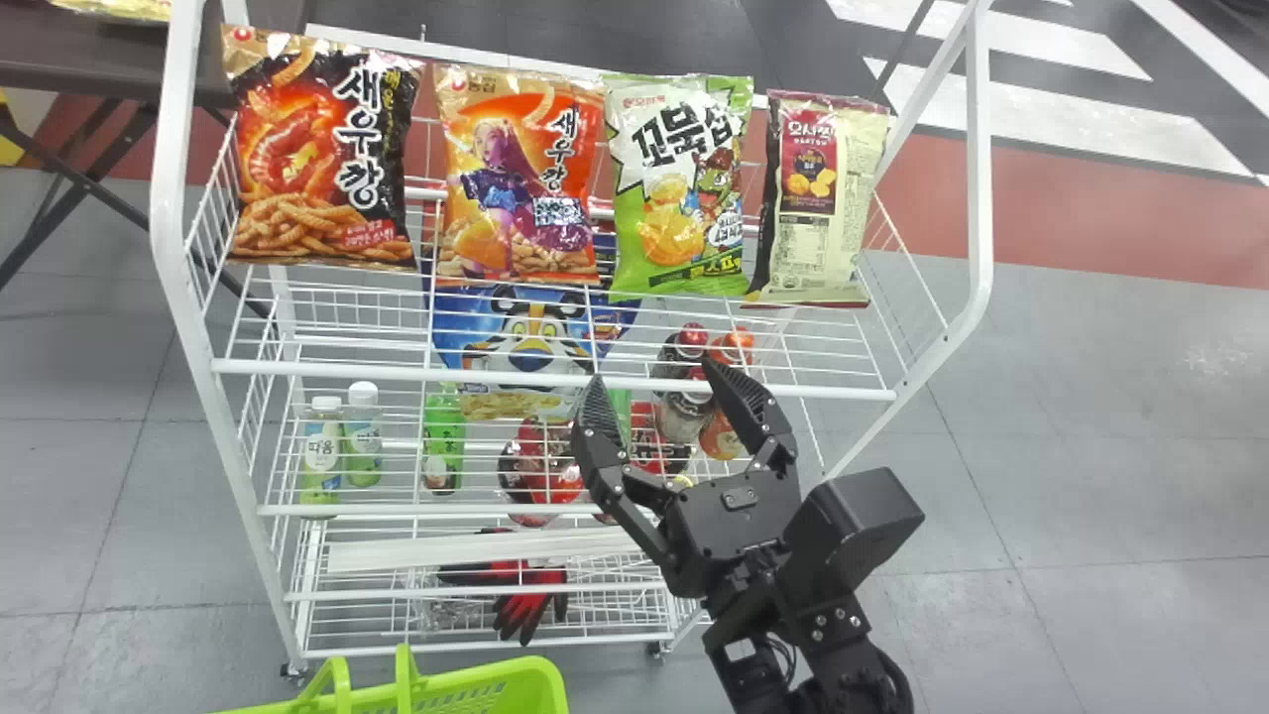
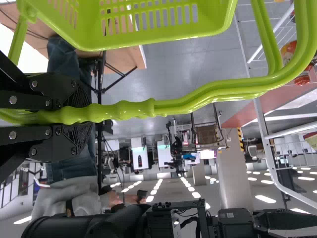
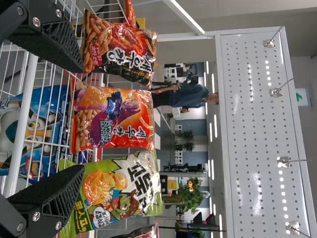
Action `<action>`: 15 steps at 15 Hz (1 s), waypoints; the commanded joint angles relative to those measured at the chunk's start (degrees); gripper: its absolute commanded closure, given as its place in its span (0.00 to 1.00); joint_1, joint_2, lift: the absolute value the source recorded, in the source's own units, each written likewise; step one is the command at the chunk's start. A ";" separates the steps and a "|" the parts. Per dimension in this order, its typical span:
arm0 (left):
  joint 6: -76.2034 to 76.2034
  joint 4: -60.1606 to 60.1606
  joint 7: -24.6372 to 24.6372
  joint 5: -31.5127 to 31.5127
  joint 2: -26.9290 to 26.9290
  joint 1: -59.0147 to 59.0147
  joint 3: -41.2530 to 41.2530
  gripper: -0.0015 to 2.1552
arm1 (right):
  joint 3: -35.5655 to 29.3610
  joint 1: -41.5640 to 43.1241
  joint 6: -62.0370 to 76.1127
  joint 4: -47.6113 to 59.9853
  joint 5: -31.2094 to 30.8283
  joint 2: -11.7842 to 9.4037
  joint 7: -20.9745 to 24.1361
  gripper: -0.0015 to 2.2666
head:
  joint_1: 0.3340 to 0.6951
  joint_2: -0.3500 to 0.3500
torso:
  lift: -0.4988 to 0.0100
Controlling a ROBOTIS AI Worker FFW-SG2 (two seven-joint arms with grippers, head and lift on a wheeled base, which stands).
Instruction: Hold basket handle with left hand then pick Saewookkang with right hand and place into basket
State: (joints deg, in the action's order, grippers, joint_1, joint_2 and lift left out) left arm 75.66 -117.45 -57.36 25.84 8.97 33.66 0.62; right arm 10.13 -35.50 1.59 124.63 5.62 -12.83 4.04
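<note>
- rack (image 1: 297, 368), its top shelf holding four bags in a row: one saewookkang (image 1: 322, 149) at 10 o'clock from the head view's middle, another saewookkang (image 1: 516, 178) at 11, a third bag (image 1: 679, 193) near 12, the fourth bag (image 1: 823, 198) between 1 and 2
- large bag (image 1: 530, 342) beneath the 11 o'clock one, below the top shelf
- two bottles (image 1: 322, 456) side by side, lower in the rack, at 8
- gloves (image 1: 530, 595) on a lower tier, at 7
- basket (image 1: 535, 684) before the rack, at 7
- table (image 1: 79, 59) beyond the rack's left side, at 10
</note>
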 commanded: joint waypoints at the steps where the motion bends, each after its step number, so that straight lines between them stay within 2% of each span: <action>1: 0.24 -0.06 0.31 0.09 0.00 0.00 0.00 0.98 | 0.07 0.25 -0.14 0.00 0.00 0.00 0.00 0.06 | 1.00 0.07 | 0.94; 8: 0.42 -0.06 0.49 0.18 0.09 0.00 -0.09 0.98 | 0.25 0.43 -0.49 0.00 0.00 0.00 0.00 0.06 | 1.00 0.08 | 0.94; 11: 0.42 0.03 0.93 0.26 0.09 0.00 -0.09 0.98 | 1.83 5.79 -6.30 -2.90 0.09 0.09 0.00 0.06 | 1.00 0.09 | 0.94; 15: 0.07 2.49 0.93 0.18 0.35 -1.58 1.76 0.98 | 4.11 17.83 -16.49 -8.96 0.00 4.13 0.53 0.04 | 1.00 0.15 | 0.94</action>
State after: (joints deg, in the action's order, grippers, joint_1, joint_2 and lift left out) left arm 75.98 -115.78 -56.42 26.07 9.27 32.47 1.86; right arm 13.47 -21.98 -11.99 118.20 5.57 -10.16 4.57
